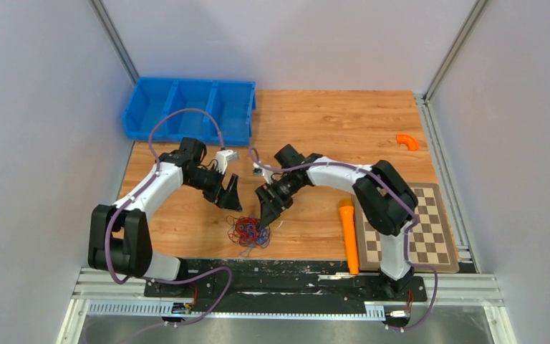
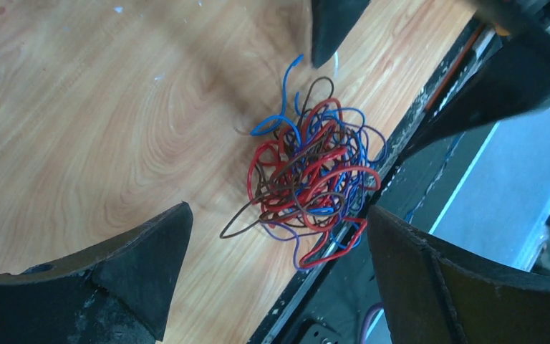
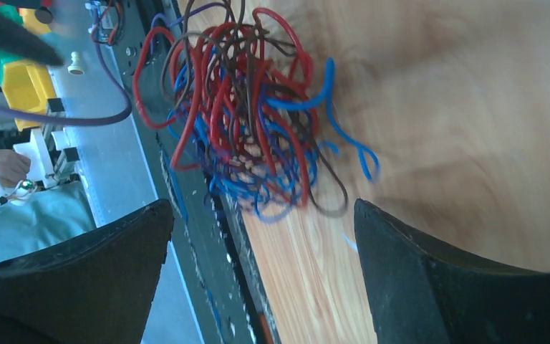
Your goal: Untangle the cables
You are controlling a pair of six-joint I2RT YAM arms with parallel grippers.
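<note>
The cables [image 1: 248, 232] are one tangled ball of thin red, blue, purplish and brown wires lying at the near edge of the wooden table. The ball shows in the left wrist view [image 2: 314, 178] and in the right wrist view [image 3: 247, 115]. My left gripper [image 1: 228, 195] is open and empty, up and left of the ball. My right gripper [image 1: 266, 215] is open and empty, just right of the ball and close above it. A few loops hang over the table's black front rail.
A blue three-compartment bin [image 1: 190, 109] stands at the back left. An orange tube [image 1: 348, 235] lies beside a checkerboard mat [image 1: 415, 228] at the right. A small orange curved piece [image 1: 407, 141] lies at the back right. The black rail [image 1: 293, 266] runs along the front edge.
</note>
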